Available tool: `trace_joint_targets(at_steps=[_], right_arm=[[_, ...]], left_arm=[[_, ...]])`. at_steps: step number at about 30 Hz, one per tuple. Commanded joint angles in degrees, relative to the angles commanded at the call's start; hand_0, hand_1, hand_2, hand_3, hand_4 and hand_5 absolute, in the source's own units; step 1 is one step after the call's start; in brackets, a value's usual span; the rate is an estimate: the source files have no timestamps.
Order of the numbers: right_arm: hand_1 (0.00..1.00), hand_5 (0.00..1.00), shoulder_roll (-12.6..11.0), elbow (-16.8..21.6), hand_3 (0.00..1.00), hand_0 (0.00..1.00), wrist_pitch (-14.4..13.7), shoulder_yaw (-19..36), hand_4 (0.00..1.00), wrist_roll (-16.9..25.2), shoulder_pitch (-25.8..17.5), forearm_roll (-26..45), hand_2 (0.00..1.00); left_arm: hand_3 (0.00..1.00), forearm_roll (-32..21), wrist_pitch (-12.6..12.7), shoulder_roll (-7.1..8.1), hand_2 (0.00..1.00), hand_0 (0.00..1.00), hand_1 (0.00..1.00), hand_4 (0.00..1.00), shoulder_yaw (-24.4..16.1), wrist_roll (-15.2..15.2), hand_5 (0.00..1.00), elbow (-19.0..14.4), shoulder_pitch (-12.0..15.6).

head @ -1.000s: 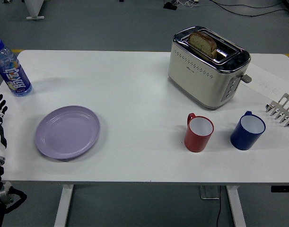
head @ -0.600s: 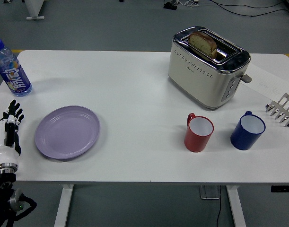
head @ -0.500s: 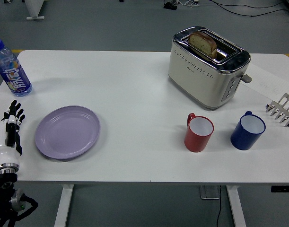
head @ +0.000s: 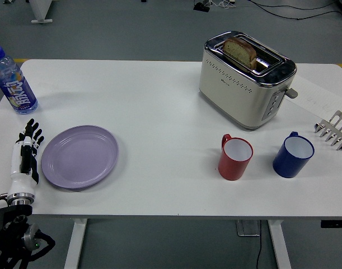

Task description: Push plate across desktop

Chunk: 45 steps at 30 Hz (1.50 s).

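A lilac plate (head: 80, 156) lies flat on the left half of the white table (head: 159, 106). My left hand (head: 26, 150) comes in from the lower left, white-backed with black fingers (head: 31, 130) stretched out straight, and holds nothing. It sits just left of the plate's rim, a narrow gap apart. The right arm is out of view.
A blue-capped water bottle (head: 13, 82) stands at the far left corner. A cream toaster (head: 246, 78) with a bread slice is at the back right. In front of it stand a red mug (head: 235, 157) and a blue mug (head: 293, 154). A metal rack (head: 334, 130) pokes in at the right edge.
My left hand has come in from the left edge and moved right, closing on the plate's left rim. The plate has not moved.
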Motion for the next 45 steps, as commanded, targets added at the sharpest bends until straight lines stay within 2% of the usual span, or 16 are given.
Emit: trace_joint_targets(at_steps=[17,20,26,35,45], right_arm=[[0.611,0.091,-0.03,0.00,0.604,0.638,0.04,-0.16,0.196,0.07,0.14,0.20,0.666],[0.611,0.091,-0.02,0.00,0.604,0.638,0.03,-0.16,0.196,0.07,0.12,0.21,0.666],[0.611,0.092,-0.07,0.00,0.604,0.639,0.05,-0.23,0.196,0.09,0.19,0.28,0.666],[0.611,0.093,-0.16,0.00,0.603,0.639,0.08,-0.24,0.196,0.13,0.22,0.14,0.665],[0.611,0.090,-0.20,0.00,0.604,0.639,0.07,-0.34,0.197,0.12,-0.10,0.34,0.666]], left_arm=[[0.932,-1.54,-0.73,-0.40,0.932,0.849,0.902,0.617,4.28,-0.56,0.998,-0.62,-0.23],[0.932,-1.90,-0.51,-0.44,0.932,0.849,0.902,0.617,4.98,-0.80,0.998,-1.14,-0.22],[0.929,-3.76,1.59,-0.39,0.933,0.847,0.895,0.613,7.56,-1.85,0.998,-1.70,-0.48],[0.926,-5.00,2.35,-1.57,0.929,0.846,0.893,0.610,9.34,-2.20,0.998,-1.25,-1.35],[0.924,-6.04,2.33,-1.56,0.929,0.846,0.892,0.604,11.99,-2.37,0.998,-1.26,-1.13]])
